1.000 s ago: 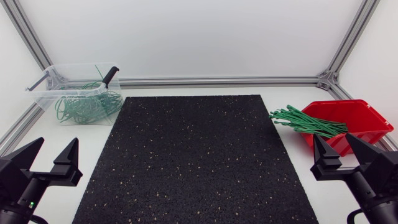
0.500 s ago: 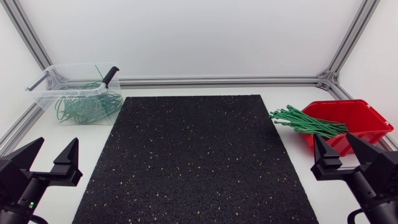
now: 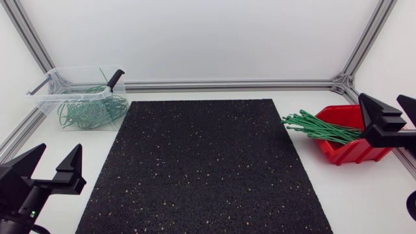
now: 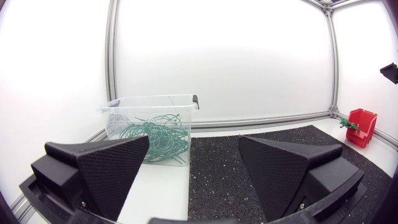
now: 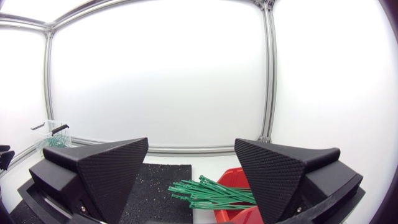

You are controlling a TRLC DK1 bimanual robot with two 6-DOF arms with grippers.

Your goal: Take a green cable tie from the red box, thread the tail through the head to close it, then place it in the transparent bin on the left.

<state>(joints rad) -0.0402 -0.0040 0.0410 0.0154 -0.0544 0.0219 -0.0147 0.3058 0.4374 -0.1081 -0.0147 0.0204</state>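
Black mat point(image 3: 201, 162): sits between bin and box, so long carry, tie may slip.
Transparent bin point(image 3: 78, 97): far left, holds green loops.
Red box point(image 3: 364, 133): right side; green cable ties point(image 3: 322, 128) bundled, heads overhanging rim.
Right gripper point(image 3: 392, 110): spread, empty, raised in front of box.
Left gripper point(image 3: 58, 159): spread, empty.
Risk: pinch takes 2+ ties, or drags bundle out.

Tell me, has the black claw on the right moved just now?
Yes. The right gripper has risen: it was in front of the red box, and now it hides the box's right end.
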